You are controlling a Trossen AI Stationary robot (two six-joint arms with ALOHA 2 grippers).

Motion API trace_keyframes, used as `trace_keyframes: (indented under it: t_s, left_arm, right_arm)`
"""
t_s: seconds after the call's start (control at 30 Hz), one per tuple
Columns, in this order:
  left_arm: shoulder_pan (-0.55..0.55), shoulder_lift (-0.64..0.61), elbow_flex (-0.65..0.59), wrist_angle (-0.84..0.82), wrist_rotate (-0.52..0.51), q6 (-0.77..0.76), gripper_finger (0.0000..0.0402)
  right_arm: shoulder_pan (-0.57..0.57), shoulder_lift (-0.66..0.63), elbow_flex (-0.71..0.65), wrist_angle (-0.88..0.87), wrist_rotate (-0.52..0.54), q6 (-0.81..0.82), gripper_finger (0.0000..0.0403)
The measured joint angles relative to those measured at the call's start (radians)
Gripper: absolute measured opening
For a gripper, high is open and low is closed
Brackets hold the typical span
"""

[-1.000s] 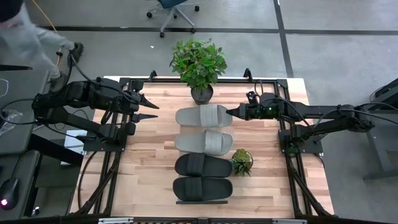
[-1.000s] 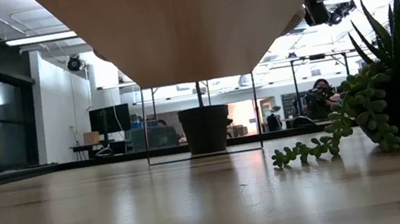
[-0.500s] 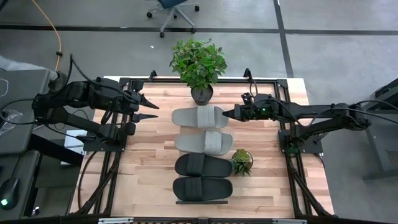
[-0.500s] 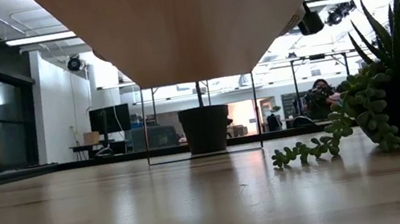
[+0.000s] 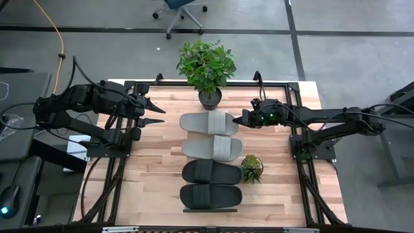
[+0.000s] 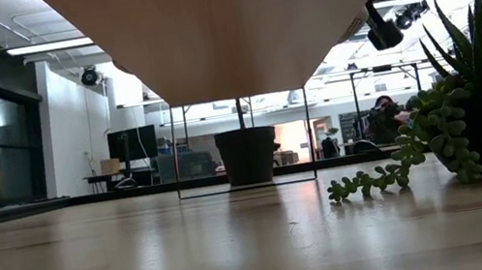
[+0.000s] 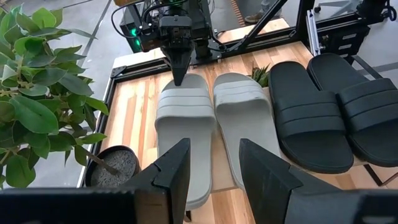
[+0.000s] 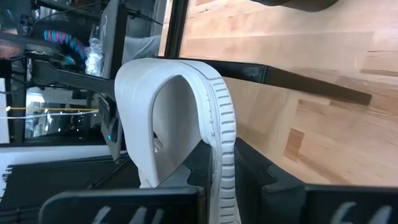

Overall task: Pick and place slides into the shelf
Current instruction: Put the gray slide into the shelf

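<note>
Right gripper [image 5: 238, 119]: clamped on edge of rear grey slide [image 5: 208, 122], lying on shelf [image 5: 208, 209] directly ahead of it. Left gripper [image 5: 161, 115]: fingers apart, empty, beside that slide's opposite end.

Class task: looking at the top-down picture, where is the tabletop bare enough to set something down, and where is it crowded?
Bare wood lies between the left gripper and the slides, and right of the small succulent. The centre column is crowded: four slides on the shelf, potted plant behind, right gripper at the far grey slide.
</note>
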Motion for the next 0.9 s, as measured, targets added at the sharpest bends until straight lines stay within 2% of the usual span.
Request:
trace_keyframes:
  t_s: [0.33,0.9]
  left_arm:
    - [0.0,0.0,0.0,0.0,0.0,0.0,0.0127]
    - [0.0,0.0,0.0,0.0,0.0,0.0,0.0127]
  right_arm:
    - [-0.036,0.0,0.0,-0.05,-0.007,0.0,0.0022]
    - [-0.124,0.001,0.0,-0.09,-0.104,-0.052,0.0022]
